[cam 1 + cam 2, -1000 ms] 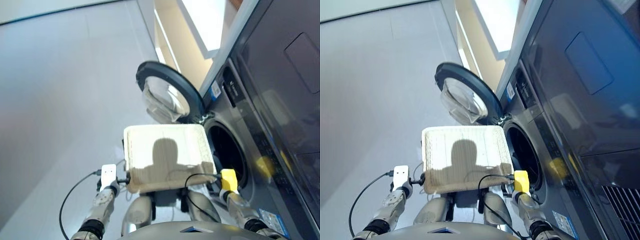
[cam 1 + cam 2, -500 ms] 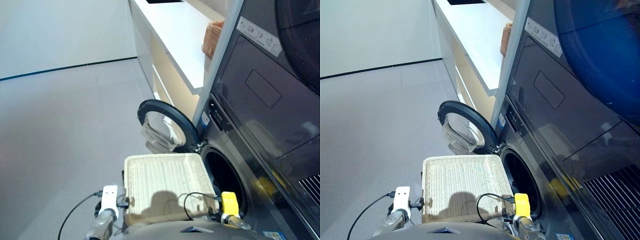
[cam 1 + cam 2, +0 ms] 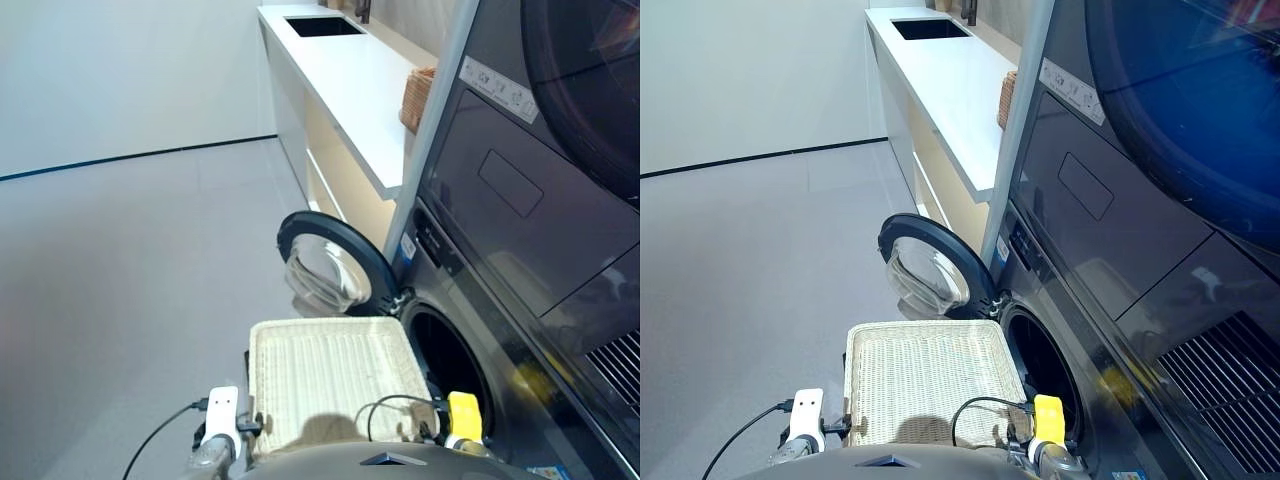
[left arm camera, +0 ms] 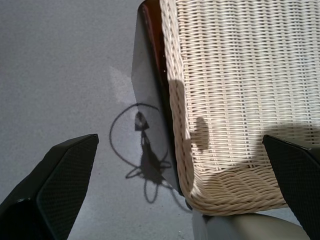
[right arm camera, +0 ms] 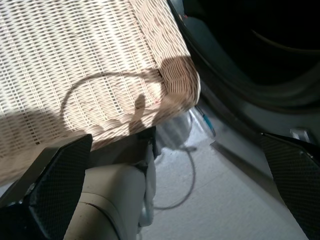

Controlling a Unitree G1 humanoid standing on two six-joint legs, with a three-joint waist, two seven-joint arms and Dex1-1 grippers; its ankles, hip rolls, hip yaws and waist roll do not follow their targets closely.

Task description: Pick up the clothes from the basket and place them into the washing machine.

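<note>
Left claw (image 4: 180, 195) open, right claw (image 5: 165, 195) open — basket (image 3: 930, 375) holds nothing.

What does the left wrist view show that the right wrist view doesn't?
Only the left wrist view: the dark stand edge under the basket's rim, framed by the open left gripper.

Only the right wrist view: the washing machine with its dark open drum, past the open right gripper.

Both: the cream wicker basket, with no clothes visible on the weave in view.
</note>
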